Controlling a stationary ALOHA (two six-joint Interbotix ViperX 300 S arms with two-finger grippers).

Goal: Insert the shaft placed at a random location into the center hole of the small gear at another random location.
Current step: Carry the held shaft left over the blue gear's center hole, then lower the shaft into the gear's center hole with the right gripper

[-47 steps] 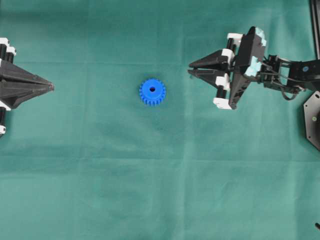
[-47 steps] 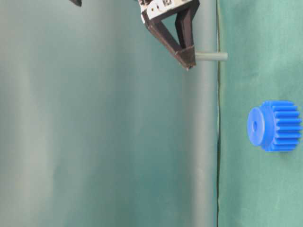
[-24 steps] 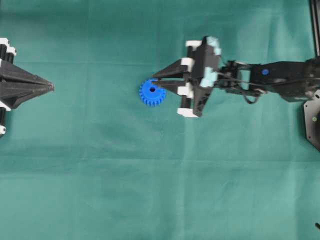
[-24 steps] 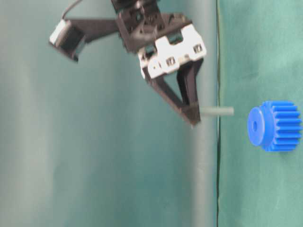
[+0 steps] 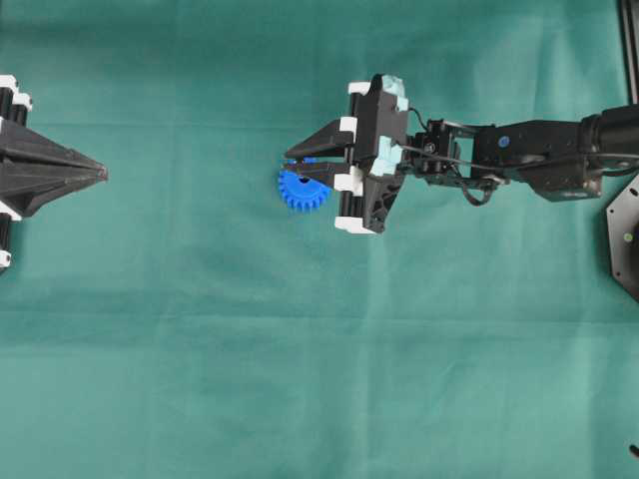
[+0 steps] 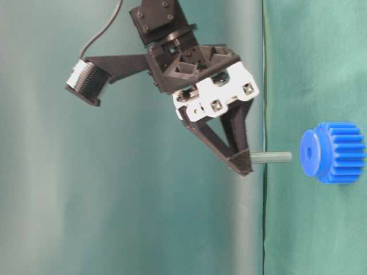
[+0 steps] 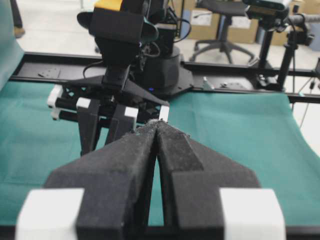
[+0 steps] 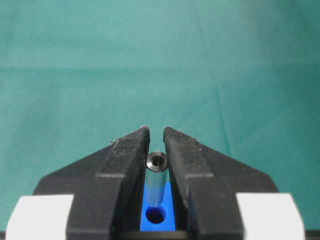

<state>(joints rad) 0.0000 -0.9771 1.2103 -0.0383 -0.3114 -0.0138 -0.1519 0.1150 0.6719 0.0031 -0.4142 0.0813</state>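
Jaws of right gripper (image 8: 156,145) clamp the shaft (image 8: 156,170), tip just short of gear (image 6: 334,152) hole (image 6: 309,152). Grasp done; insertion left. Left jaws closed, empty.

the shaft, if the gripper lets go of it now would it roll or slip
Probably both. The shaft looks like a smooth, shiny metal cylinder, so likely slippery and apt to roll on the cloth. The right gripper pinches just one end, so it may pivot if it catches the small gear.
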